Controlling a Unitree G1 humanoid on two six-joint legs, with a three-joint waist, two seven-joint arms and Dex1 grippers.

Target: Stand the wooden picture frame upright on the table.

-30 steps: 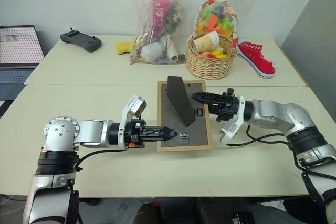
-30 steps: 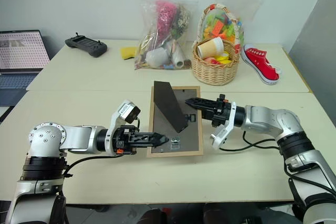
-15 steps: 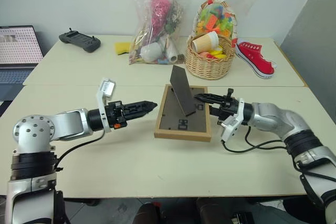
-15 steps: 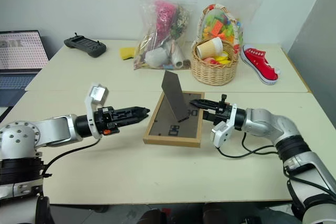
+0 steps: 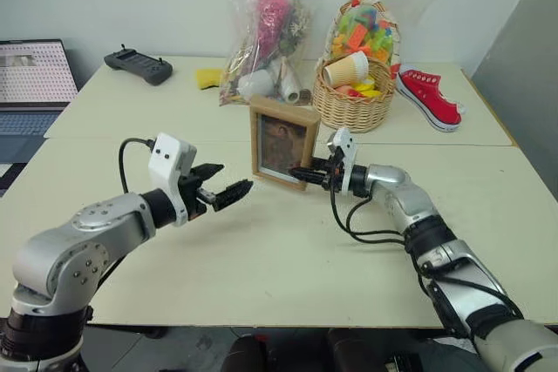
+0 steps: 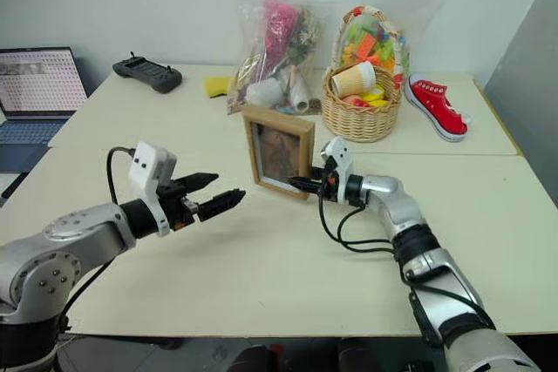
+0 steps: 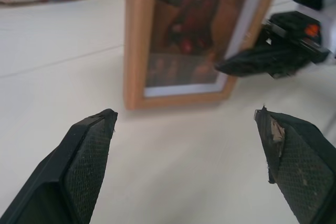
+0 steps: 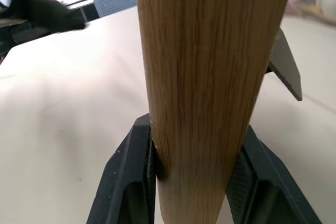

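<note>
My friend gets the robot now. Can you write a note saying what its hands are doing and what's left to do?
Left gripper: open, holding nothing, apart from the frame, pointing toward it.
Right gripper: shut on the wooden picture frame, pinching the lower part of its side edge.
The frame stands upright on the table, picture side facing the robot, in front of the basket; its back prop shows behind it in the right wrist view.
Done: frame raised.
Left: open the right gripper, back away gently, and check that the frame stays standing by itself.

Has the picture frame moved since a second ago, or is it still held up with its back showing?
Yes. The wooden picture frame has turned from being held above the table with its back showing to upright on the table, nearer the basket, right claw clamped on its edge.
</note>
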